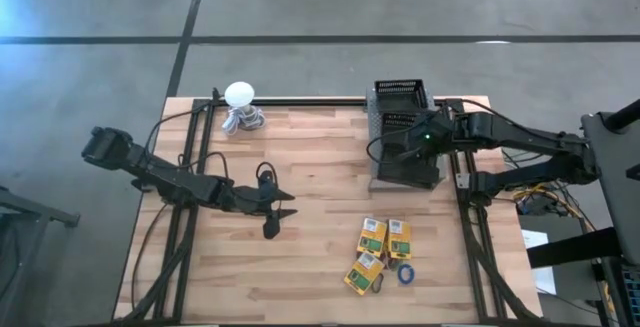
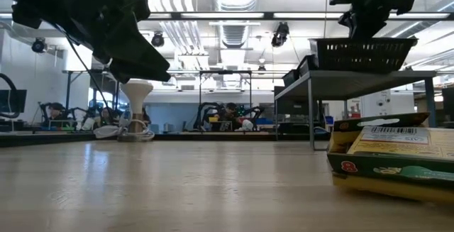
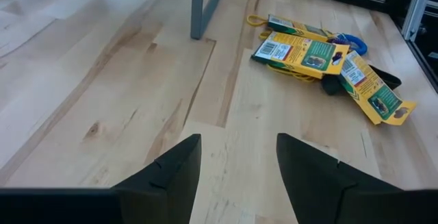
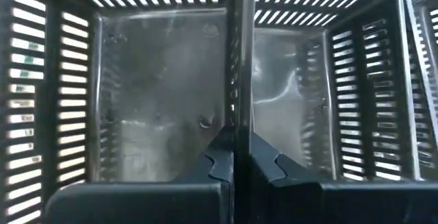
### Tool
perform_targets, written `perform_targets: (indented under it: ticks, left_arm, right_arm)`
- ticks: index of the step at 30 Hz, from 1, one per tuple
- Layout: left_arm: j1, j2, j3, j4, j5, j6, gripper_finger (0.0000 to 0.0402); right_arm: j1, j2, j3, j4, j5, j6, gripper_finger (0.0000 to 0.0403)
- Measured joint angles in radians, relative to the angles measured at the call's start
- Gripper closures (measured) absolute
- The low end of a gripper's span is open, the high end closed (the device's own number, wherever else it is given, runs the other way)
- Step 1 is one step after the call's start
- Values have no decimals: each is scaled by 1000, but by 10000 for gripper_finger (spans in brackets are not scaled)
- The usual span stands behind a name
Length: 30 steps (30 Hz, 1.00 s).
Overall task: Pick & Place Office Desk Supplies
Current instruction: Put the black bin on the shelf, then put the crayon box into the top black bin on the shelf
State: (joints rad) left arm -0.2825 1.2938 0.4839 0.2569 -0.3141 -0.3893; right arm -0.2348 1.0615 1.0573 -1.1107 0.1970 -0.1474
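Now my left claw (image 1: 283, 210) hangs over bare desk (image 1: 320, 277) left of centre in the high view, and the pile I want lies well apart from it, toward the lower right of that frame. The step in hand, as I judge it, is setting the black basket in place with my right claw. To reach that pile well I should travel across and lower late, picking one piece at the edge of the heap, not the middle. The cardboard boxes (image 3: 302, 51) overlap each other in my left wrist view, upper right, so a grab at the centre would likely pinch two. The outermost box (image 3: 375, 94) lies angled off at the right end of the heap and looks the cleanest to take across its narrow side. A blue ring (image 3: 354, 44) peeks out behind the boxes, and a yellowish rubber band (image 3: 256, 20) loops at the far edge; both lie flat and I expect them to be fiddly, so I would leave them for later.

My left claw stands half open, holding and touching nothing, fingers clear of the wood.

My right claw (image 4: 236, 157) is fully closed, holding the wall of the black mesh basket (image 1: 404, 119) at upper centre-right of the high view. The basket's compartments look bare, so nothing seems placed yet.
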Motion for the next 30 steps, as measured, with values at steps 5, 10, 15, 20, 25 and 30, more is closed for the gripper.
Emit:
perform_targets:
  ticks: [5, 10, 15, 20, 25, 30]
  left_arm:
    - [0, 0, 0, 0, 0, 0, 206]
    - [0, 0, 0, 0, 0, -3, 206]
    - [0, 0, 0, 0, 0, -3, 206]
    - [0, 0, 0, 0, 0, -3, 206]
    - [0, 0, 0, 0, 0, -3, 206]
    - [0, 0, 0, 1, 0, -3, 206]
  right_arm:
    - [0, 7, -3, 2, 7, -14, 394]
    - [0, 7, -3, 1, 14, -25, 394]
    - [-11, 10, -4, 0, 44, -44, 377]
    - [-26, 19, -4, 0, 54, -64, 342]
    - [-28, 19, -1, 1, 56, -74, 310]
    - [-28, 19, 2, 15, 90, -89, 285]
